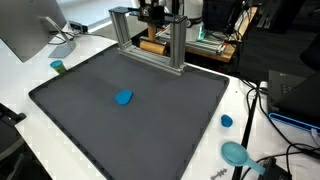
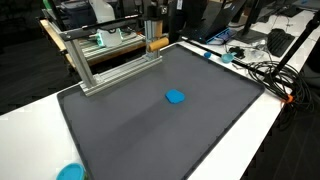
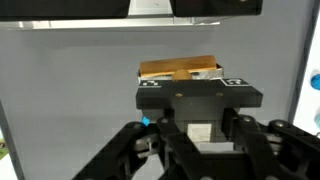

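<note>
My gripper [image 1: 155, 14] [image 2: 152, 18] hangs high at the back of the table, over the aluminium frame [image 1: 150, 58] [image 2: 110, 75]. In the wrist view the gripper [image 3: 200, 130] is shut on a black block [image 3: 200, 97] with two white marker squares on top; a pale patch shows between the fingers. Just beyond the black block lies a wooden cylinder [image 3: 180, 68], also seen under the gripper as a wooden cylinder [image 1: 152, 45] [image 2: 156, 43] in both exterior views. A small blue object [image 1: 124, 97] [image 2: 175, 97] lies alone on the dark grey mat [image 1: 130, 135] [image 2: 170, 135], well away from the gripper.
A monitor [image 1: 25, 30] and a small green cup [image 1: 58, 67] stand beside one edge of the mat. A blue cap [image 1: 227, 121], a teal dish [image 1: 236, 153] and cables [image 1: 285, 150] lie on the opposite white margin. Cables [image 2: 260, 70] run along the table side.
</note>
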You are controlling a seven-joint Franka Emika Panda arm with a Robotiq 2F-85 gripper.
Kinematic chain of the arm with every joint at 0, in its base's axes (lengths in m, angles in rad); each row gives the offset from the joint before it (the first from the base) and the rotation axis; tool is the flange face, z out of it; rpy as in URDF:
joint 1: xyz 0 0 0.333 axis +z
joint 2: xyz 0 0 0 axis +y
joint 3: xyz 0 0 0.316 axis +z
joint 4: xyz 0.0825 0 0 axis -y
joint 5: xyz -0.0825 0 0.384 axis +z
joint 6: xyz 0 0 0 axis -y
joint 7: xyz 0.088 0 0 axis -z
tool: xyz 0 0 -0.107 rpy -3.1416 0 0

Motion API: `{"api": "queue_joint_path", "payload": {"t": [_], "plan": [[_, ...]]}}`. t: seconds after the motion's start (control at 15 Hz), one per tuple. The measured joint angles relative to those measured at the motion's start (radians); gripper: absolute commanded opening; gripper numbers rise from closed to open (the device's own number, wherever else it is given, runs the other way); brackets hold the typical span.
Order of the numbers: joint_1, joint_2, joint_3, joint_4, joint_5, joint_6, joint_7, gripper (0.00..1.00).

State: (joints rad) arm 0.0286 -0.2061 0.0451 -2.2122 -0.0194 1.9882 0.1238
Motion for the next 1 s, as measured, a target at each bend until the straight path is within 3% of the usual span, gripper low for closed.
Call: {"api": "queue_joint_path", "payload": {"t": [0.27,0.47,0.53,0.6,0.67,1.0], "plan": [[-0.011,-0.024,-0.066,-0.073,0.074,0.106,-0.155,0.22],[-0.018,-0.074,-0.101,-0.111,0.091,0.107,-0.249,0.22],[-0.019,-0.096,-0.108,-0.121,0.091,0.100,-0.265,0.47],[-0.019,-0.120,-0.111,-0.127,0.091,0.088,-0.276,0.47],[-0.019,-0.142,-0.112,-0.133,0.091,0.079,-0.281,0.22],[-0.019,-0.160,-0.103,-0.143,0.083,0.073,-0.280,0.22]]}}
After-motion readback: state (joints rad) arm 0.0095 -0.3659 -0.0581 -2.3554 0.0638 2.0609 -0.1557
